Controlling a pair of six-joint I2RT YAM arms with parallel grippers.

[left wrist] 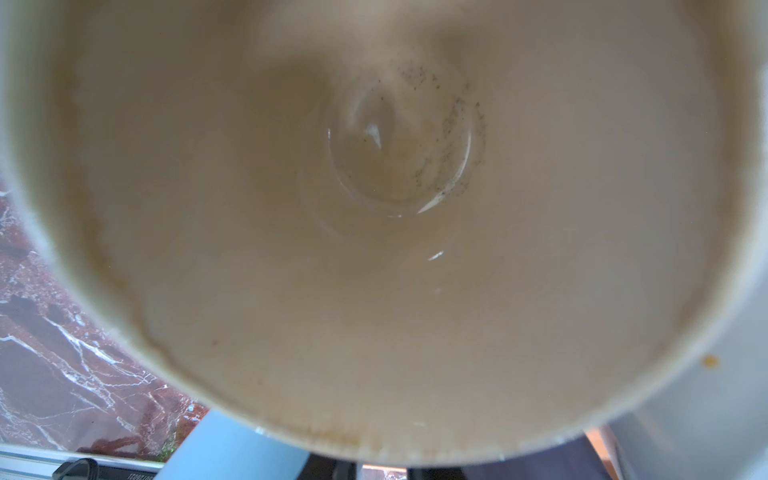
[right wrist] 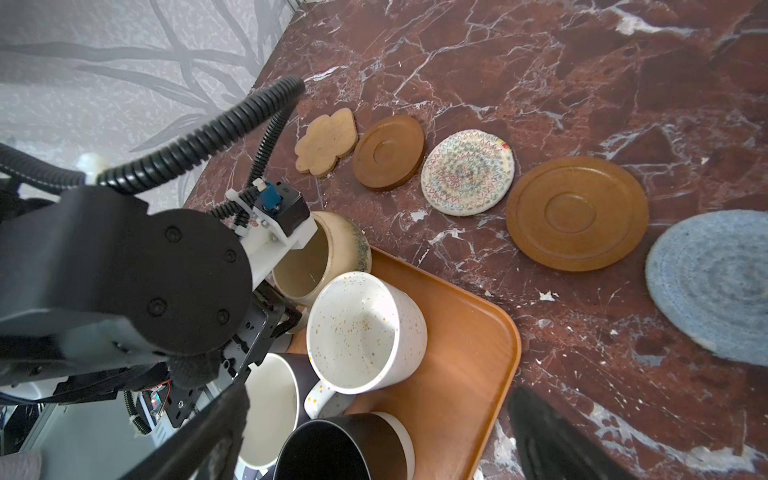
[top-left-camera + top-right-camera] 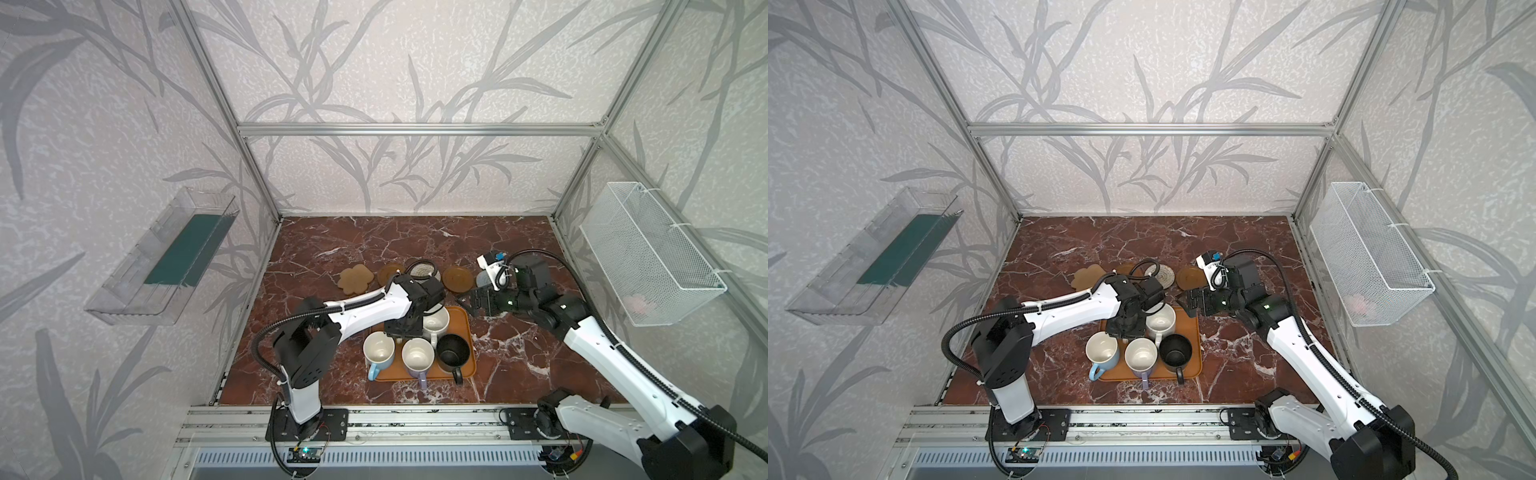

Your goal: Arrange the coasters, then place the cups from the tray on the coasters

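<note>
Left fingers (image 2: 284, 318) are shut on the side of the cream-yellow cup (image 2: 332, 245), at the far left corner of the tray (image 2: 478, 353). The coaster row (image 2: 467, 172) lies just beyond on the desk (image 2: 582, 83), and the cloud coaster (image 2: 326, 141) is nearest this arm. Right fingers (image 3: 468, 304) are wide open and empty.

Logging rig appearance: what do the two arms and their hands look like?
The left arm and right arm have white shells and black joint housings. A black ribbed hose runs along each, fastened by white ties. The left hand and right hand are black. Each wrist carries a white bracket with a blue part; green lights glow near the right wrist.
</note>
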